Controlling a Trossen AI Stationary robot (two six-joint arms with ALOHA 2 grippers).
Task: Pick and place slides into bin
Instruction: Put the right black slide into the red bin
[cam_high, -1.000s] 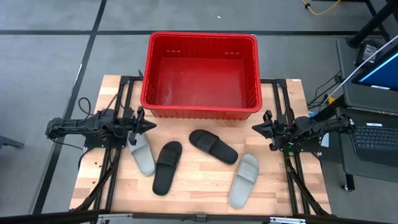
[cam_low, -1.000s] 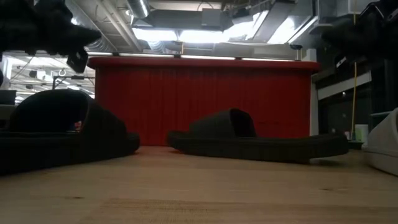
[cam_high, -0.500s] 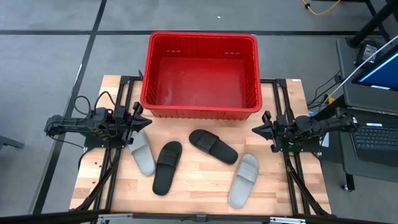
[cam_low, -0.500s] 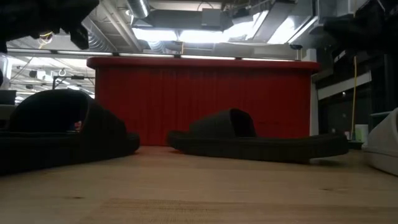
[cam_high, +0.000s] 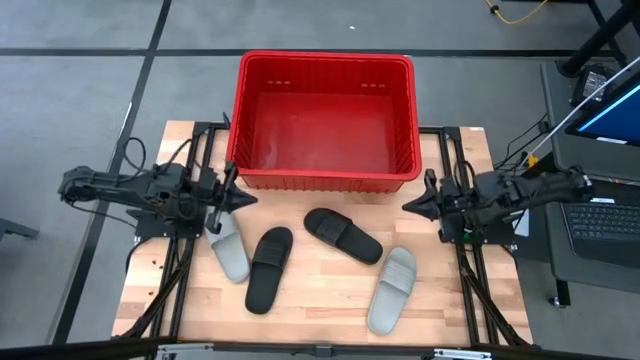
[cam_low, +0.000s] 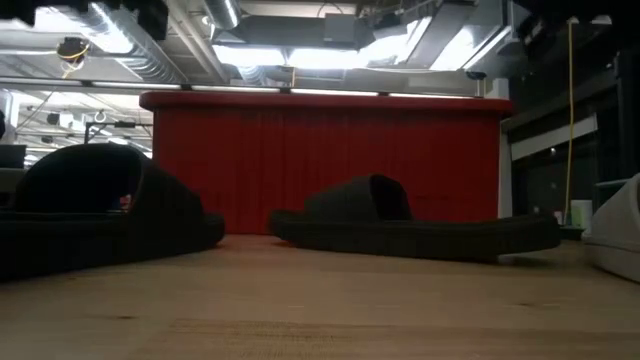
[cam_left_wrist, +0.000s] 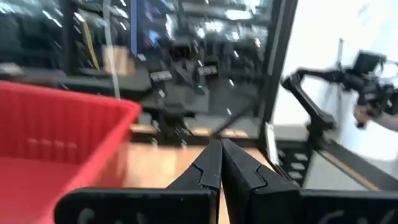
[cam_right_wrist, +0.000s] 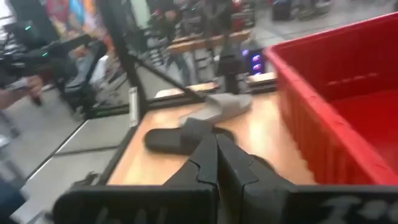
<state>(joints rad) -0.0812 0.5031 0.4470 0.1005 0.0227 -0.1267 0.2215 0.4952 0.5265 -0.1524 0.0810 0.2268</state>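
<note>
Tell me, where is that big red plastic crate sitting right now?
In the high view, the big red plastic crate sits at the table's far edge, centred between the two arms, with all four slide sandals lying on the wooden tabletop just in front of it.

Bin (cam_high: 322, 120) at table (cam_high: 320, 305) rear; four slides (cam_high: 316, 265) in front, between arms.

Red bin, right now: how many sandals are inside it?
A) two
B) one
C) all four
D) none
D: the high view shows the red bin holding no sandals, while the two black sandals and two grey sandals all lie on the table in front of it.
</note>
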